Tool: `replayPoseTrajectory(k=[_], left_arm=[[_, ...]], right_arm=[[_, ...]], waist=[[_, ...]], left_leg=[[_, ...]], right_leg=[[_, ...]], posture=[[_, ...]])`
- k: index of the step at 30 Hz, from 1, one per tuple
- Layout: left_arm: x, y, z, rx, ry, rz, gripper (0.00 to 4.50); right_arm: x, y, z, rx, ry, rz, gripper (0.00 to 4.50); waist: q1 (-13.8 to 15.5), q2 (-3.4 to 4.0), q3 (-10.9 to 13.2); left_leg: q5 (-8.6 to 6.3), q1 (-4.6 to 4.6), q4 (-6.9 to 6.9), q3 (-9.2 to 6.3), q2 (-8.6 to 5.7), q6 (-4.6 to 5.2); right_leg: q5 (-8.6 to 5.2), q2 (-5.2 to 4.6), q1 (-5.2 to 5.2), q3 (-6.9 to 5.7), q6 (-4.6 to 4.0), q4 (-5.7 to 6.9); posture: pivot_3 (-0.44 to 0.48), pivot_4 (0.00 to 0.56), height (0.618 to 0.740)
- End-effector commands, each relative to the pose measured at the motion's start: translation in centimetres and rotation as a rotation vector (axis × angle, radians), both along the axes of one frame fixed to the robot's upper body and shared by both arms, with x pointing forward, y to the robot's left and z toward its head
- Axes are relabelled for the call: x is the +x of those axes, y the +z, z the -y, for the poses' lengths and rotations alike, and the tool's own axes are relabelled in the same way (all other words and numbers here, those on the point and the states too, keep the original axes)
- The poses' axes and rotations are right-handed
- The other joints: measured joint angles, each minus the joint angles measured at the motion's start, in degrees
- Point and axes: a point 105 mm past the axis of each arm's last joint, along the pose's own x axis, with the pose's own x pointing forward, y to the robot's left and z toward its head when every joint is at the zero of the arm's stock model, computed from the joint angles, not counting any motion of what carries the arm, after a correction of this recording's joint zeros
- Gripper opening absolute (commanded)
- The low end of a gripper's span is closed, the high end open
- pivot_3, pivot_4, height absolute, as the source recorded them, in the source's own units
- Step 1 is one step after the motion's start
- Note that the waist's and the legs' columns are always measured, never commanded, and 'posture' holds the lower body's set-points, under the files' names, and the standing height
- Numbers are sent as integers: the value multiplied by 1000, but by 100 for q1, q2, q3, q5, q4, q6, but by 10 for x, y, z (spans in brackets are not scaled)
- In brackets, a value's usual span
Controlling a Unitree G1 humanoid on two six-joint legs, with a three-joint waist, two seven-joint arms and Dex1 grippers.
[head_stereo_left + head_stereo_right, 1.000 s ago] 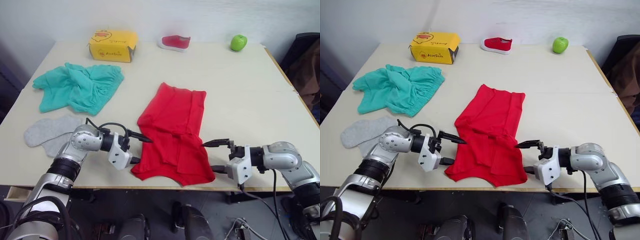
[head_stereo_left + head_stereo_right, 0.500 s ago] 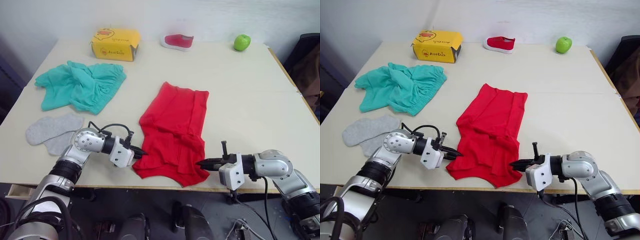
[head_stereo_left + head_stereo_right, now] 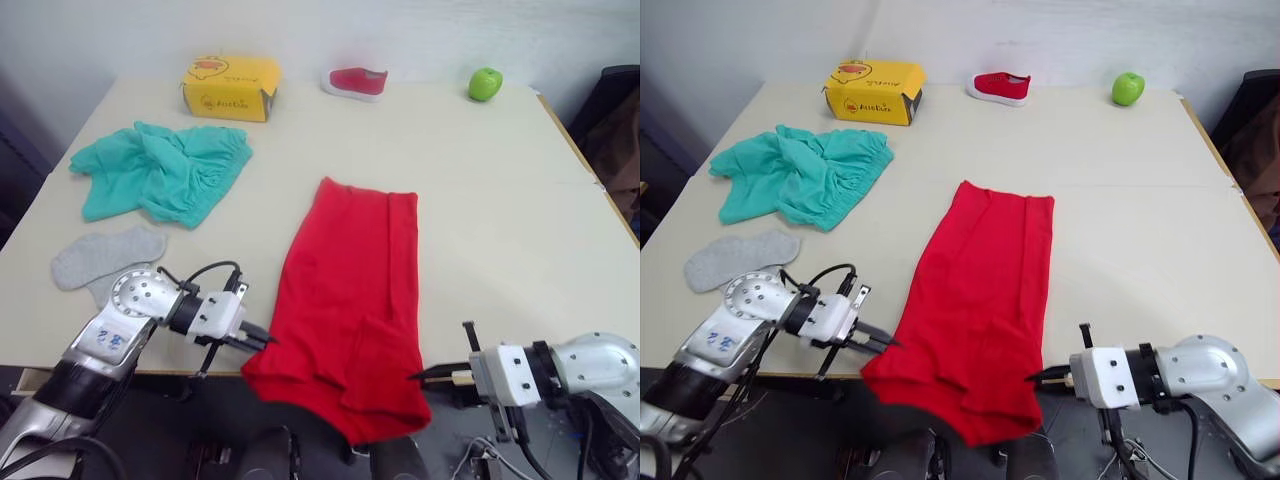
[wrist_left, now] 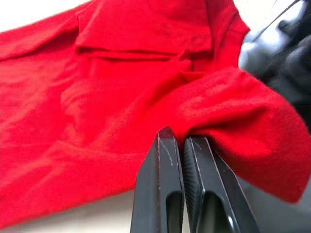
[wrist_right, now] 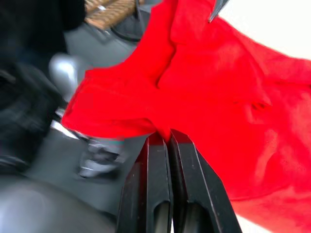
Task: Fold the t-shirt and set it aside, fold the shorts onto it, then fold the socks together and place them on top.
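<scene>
Dragging the t-shirt (image 3: 345,300) off the counter (image 3: 480,200) edge, both grippers, left (image 3: 262,341) and right (image 3: 418,376), pinch its shoulder end shut; too much overhang and it'll probably slide to the floor.

Looks like a lab or test room, not a home. Plain cream worktop (image 3: 1120,200) set against a bare white wall (image 3: 1040,30). Props laid out apart from one another along the far edge: yellow carton (image 3: 874,92), small red shoe (image 3: 1000,87), green apple (image 3: 1128,88). Cables trail under the front edge. Dark shape at far right (image 3: 1255,130), possibly a chair.
</scene>
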Motion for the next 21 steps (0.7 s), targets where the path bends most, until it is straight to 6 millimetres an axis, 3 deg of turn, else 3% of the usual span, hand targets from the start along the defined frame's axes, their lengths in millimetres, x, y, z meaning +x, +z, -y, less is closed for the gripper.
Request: replayPoseTrajectory(k=[1,5,12,16,21], left_arm=[[-8,13,4,-36,-7,-23,0],[15,29,12,-152,134,-50,0],[96,65,16,-380,467,-80,0],[147,69,22,-442,688,-188,0],[195,57,45,-461,908,-267,0]], right_arm=[[-8,11,-4,21,16,-33,14],[21,30,-1,89,-88,-17,14],[111,71,2,254,-316,-13,14],[172,56,14,257,-562,-150,14],[227,35,23,362,-856,-362,14]], waist=[[4,0,0],[7,-2,1],[-17,-5,3],[-13,-5,3],[-19,-6,3]], left_leg=[[0,0,0,1,0,-1],[0,0,5,2,-3,0],[3,-3,6,5,-4,-3],[11,-22,12,8,-3,0],[13,-41,13,4,-6,4]], right_leg=[[0,0,0,-1,0,0],[0,0,2,5,1,0],[1,8,-4,0,0,9],[6,20,-10,-9,4,21],[9,21,-13,-24,9,12]], posture=[[0,150,740],[0,150,740],[0,150,740],[0,150,740],[0,150,740]])
